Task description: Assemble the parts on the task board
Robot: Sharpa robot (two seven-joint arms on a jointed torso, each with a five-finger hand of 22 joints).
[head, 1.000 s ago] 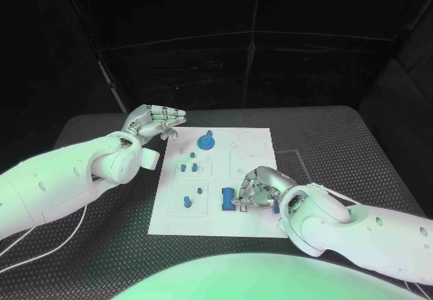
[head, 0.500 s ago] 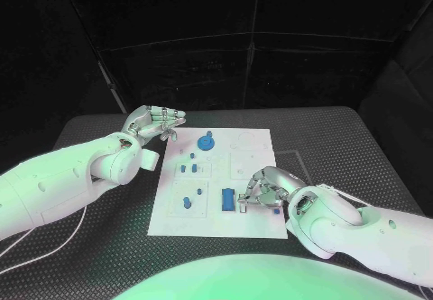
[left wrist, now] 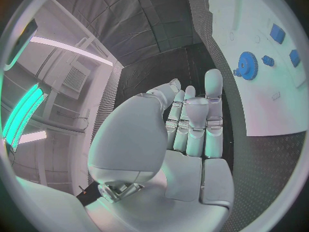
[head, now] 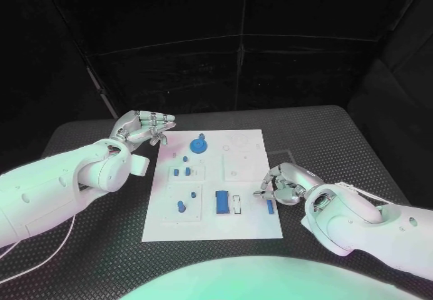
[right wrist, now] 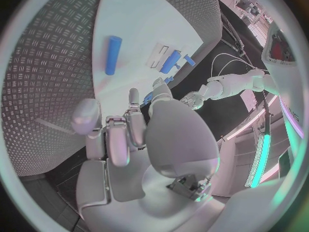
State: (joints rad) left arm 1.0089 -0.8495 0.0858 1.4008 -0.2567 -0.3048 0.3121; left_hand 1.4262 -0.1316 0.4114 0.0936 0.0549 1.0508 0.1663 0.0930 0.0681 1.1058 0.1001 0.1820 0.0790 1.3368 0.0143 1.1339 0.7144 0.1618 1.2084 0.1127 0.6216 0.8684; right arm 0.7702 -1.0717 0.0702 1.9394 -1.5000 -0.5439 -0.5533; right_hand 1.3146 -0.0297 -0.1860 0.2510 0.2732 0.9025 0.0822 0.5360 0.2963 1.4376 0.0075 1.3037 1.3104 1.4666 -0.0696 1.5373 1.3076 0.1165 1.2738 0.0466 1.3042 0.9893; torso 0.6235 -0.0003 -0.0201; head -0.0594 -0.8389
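Observation:
The white task board (head: 243, 225) lies in the middle of the table. On it are a blue gear (head: 199, 145), a blue block (head: 221, 201), a few small blue pieces (head: 185, 170) and a blue peg (head: 271, 209) lying flat near the right edge. My right hand (head: 284, 186) hovers at that edge just beyond the peg, fingers curled in and holding nothing. The right wrist view shows my right hand (right wrist: 129, 134) with the peg (right wrist: 113, 54) loose on the board (right wrist: 129, 20). My left hand (head: 142, 127) hangs curled off the board's far left corner, holding nothing; the left wrist view shows this hand (left wrist: 187, 134) beside the gear (left wrist: 247, 64).
The black ribbed table mat (head: 361, 150) surrounds the board. A faint square outline (head: 290, 156) marks the mat to the board's right. A white cable (head: 40, 247) trails under my left arm.
My right hand has moved right, off the blue block to the board's right edge, and the blue peg now lies free beside it. The camera has shifted. My left hand keeps its pose.

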